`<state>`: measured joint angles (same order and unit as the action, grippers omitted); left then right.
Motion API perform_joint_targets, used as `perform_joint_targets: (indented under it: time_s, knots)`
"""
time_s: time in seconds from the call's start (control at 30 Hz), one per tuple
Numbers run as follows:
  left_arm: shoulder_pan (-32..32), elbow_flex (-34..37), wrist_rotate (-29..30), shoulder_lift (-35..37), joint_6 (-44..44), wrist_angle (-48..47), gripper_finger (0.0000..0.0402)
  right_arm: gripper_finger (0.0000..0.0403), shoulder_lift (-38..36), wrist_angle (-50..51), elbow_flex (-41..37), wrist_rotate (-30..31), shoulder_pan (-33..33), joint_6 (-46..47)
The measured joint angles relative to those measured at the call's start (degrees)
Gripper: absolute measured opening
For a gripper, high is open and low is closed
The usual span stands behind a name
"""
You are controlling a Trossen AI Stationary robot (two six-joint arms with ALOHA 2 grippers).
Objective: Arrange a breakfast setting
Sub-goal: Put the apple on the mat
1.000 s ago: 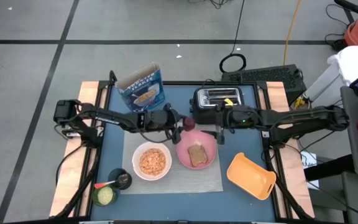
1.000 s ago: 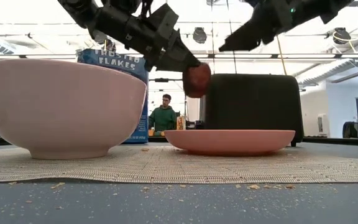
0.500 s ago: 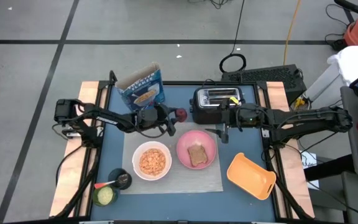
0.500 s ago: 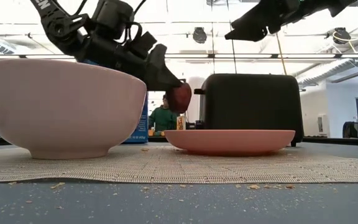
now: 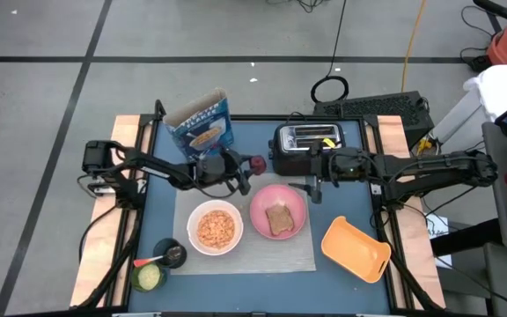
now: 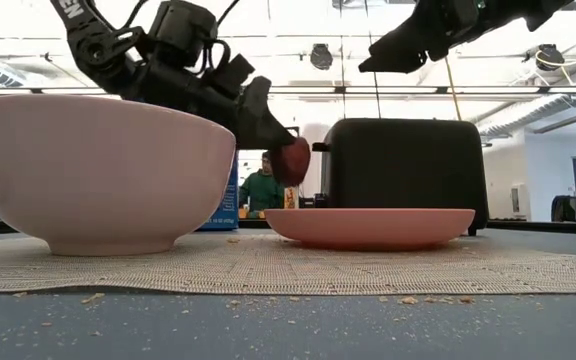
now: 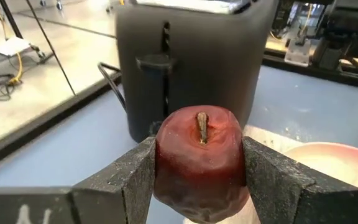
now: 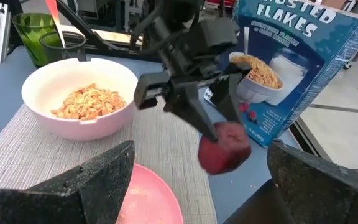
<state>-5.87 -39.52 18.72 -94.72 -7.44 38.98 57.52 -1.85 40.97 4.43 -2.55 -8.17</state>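
Observation:
A small dark red fruit (image 5: 257, 163) hangs between the toaster and the cereal box, just beyond the far edge of the grey mat (image 5: 245, 260), with my left gripper (image 5: 251, 166) shut on it. On the mat rest a white bowl (image 5: 215, 227) of cereal and a pink plate (image 5: 277, 210) carrying a brown toast slice (image 5: 279, 220). My right gripper (image 5: 314, 188) hovers open and holding nothing, high in front of the toaster, off the plate's far right edge. My left gripper pinches the fruit's two opposite sides (image 7: 164, 163) between its two fingers (image 7: 129, 180), and the stem (image 7: 202, 127) shows on top. The fingers reach in from the table's left, slanting slightly down. The fruit (image 6: 291, 160) sits at their free ends, lifted clear of the table.
A black toaster (image 5: 306, 141) stands at the back, right of the fruit, and a blue cereal box (image 5: 202, 123) at the back left. A yellow-orange dish (image 5: 356, 249) lies at the near right. A green cup (image 5: 148, 276) and a dark cup (image 5: 173, 254) stand at the near left.
My left gripper has carried the fruit down and toward the table's left, from above the plate's far edge to beside the toaster, tipping a little lower. It stays shut on the fruit, which is still clear of the table.

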Motion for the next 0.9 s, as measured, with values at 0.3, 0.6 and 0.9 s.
perform_joint_targets:
  time_s: [0.3, 0.6, 0.9]
  knots:
    - [0.3, 0.0, 0.0, -6.9, -2.1, 6.4, 0.0218, 0.0352, 0.0, 0.0, 0.0, 0.0, 0.0, 0.0]
    - [0.3, 0.0, 0.0, -12.0, -3.4, 8.3, 0.0218, 0.0352, 0.0, 0.0, 0.0, 0.0, 0.0, 0.0]
    - [0.4, -0.3, -0.1, -14.7, -3.6, 9.8, 0.0218, 0.0352, 0.0, 0.0, 0.0, 0.0, 0.0, 0.0]
